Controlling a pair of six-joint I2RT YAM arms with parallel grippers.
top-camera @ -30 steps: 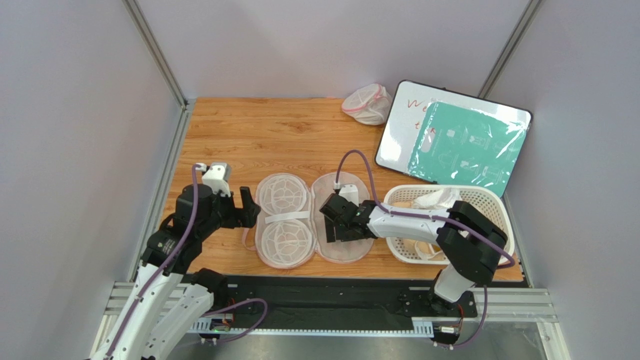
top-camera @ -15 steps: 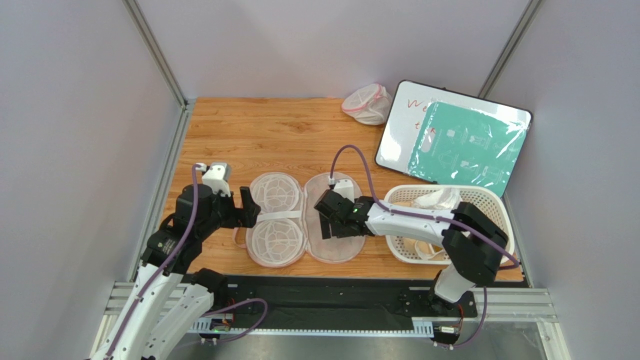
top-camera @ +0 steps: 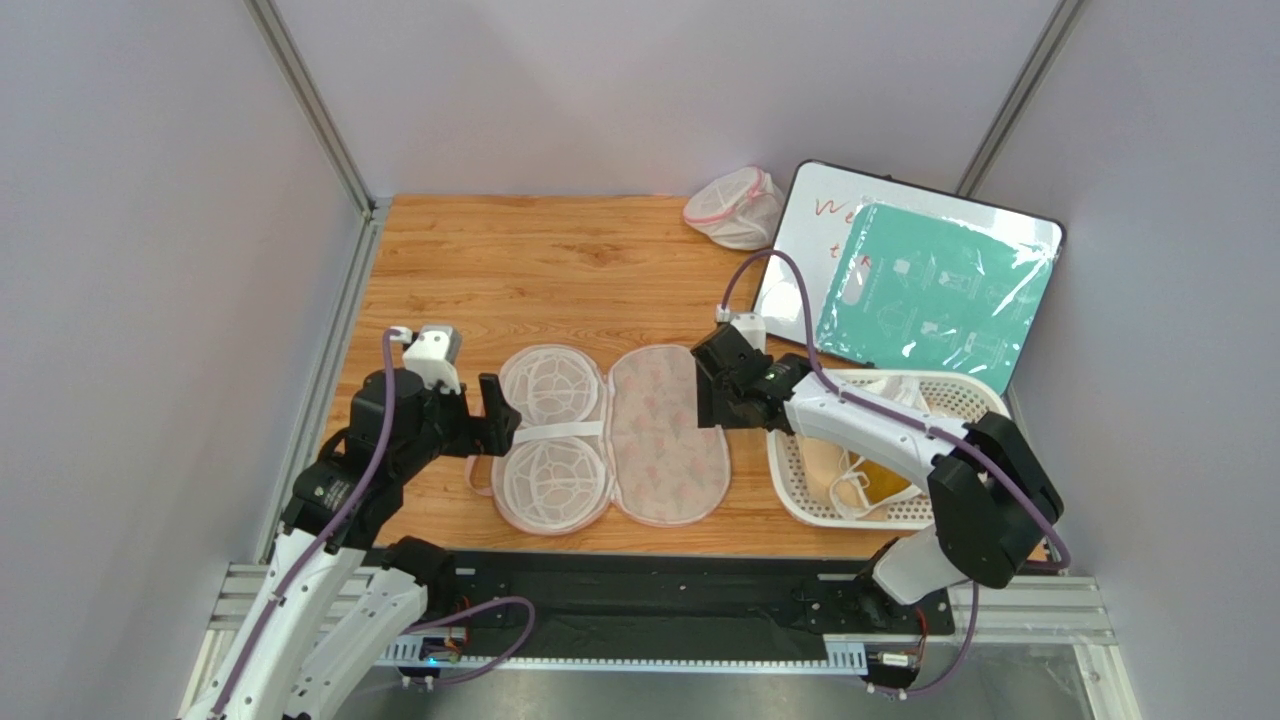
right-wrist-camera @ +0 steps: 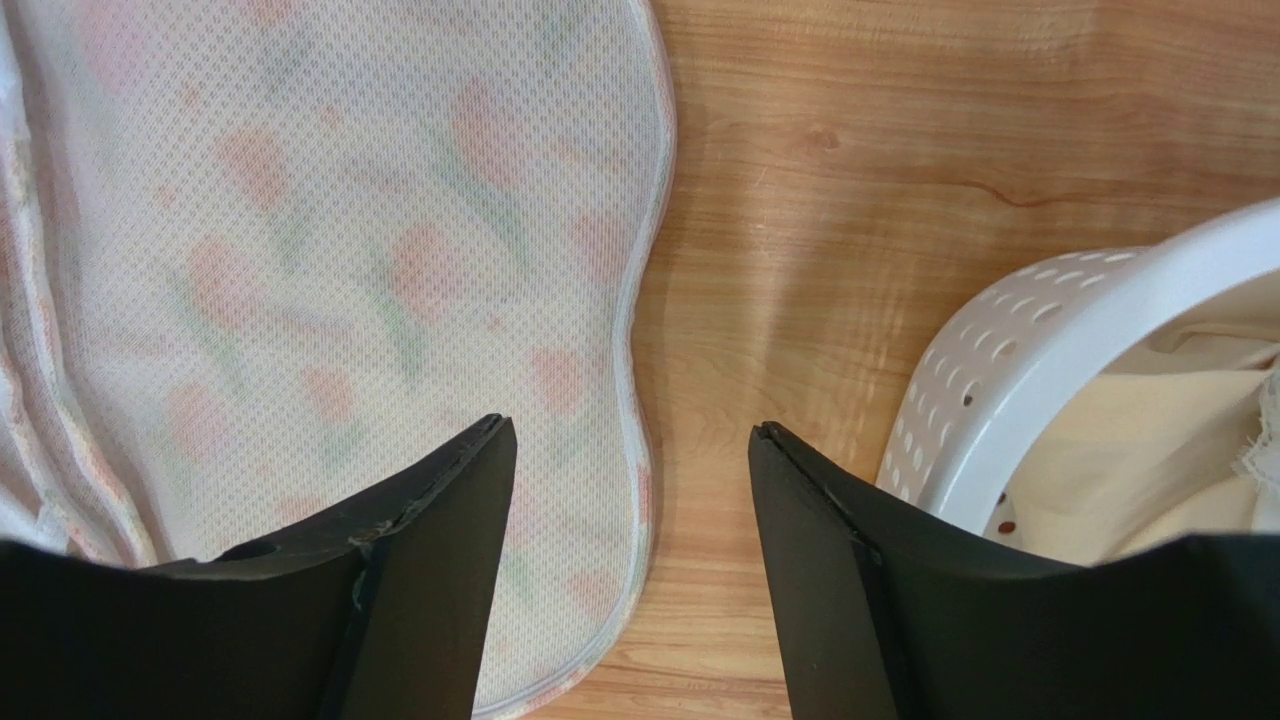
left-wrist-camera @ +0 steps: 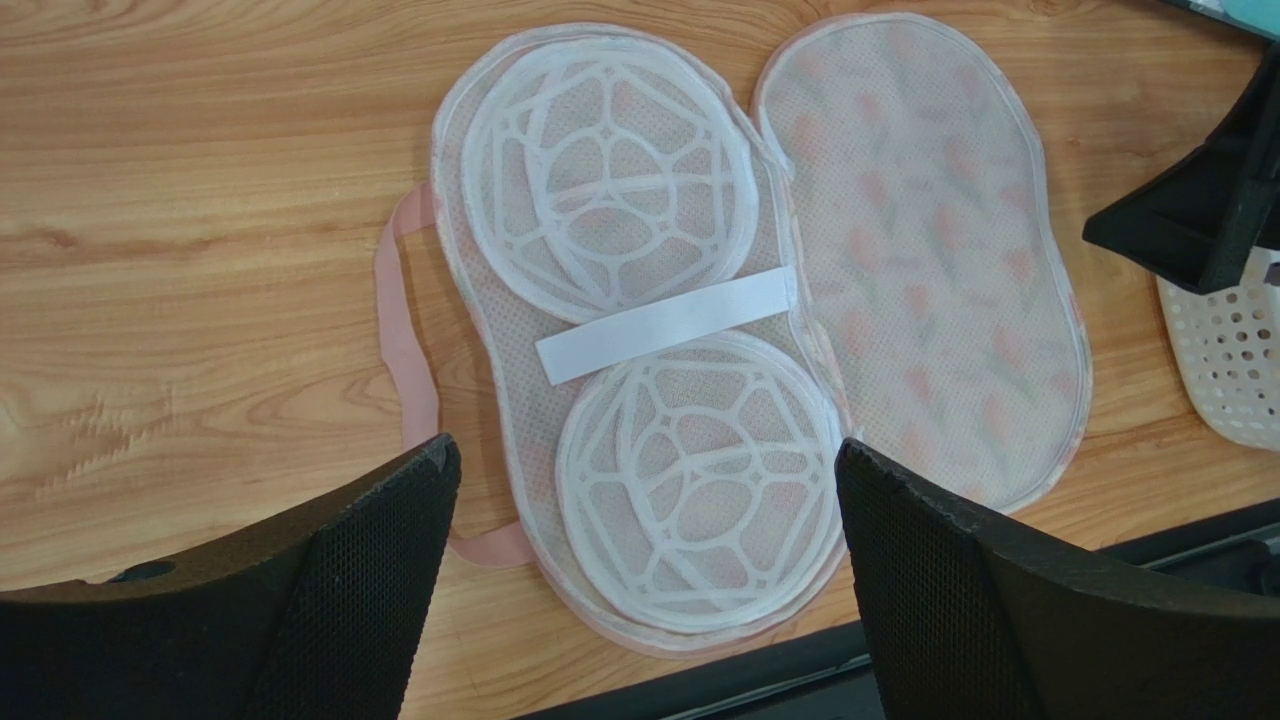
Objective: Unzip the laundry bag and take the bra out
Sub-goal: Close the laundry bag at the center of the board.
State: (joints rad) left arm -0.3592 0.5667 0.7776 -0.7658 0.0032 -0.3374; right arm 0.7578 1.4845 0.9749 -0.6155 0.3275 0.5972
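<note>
The laundry bag lies unzipped and spread flat in two halves. Its left half shows two white lattice domes and a white strap, and its right half is cream mesh with pink print. My left gripper hovers open at the bag's left edge, and in its wrist view nothing sits between the jaws. My right gripper is open and empty over the bag's right edge. A beige strapped garment, apparently the bra, lies in the white basket.
The basket stands just right of my right gripper. A whiteboard with a green sheet leans at the back right. A small white mesh pouch sits at the back. A black rail runs along the table's near edge.
My right gripper has moved from over the bag's right half up and right to its right edge, with jaws somewhat narrower. The bag slid slightly left. The left arm stayed still.
</note>
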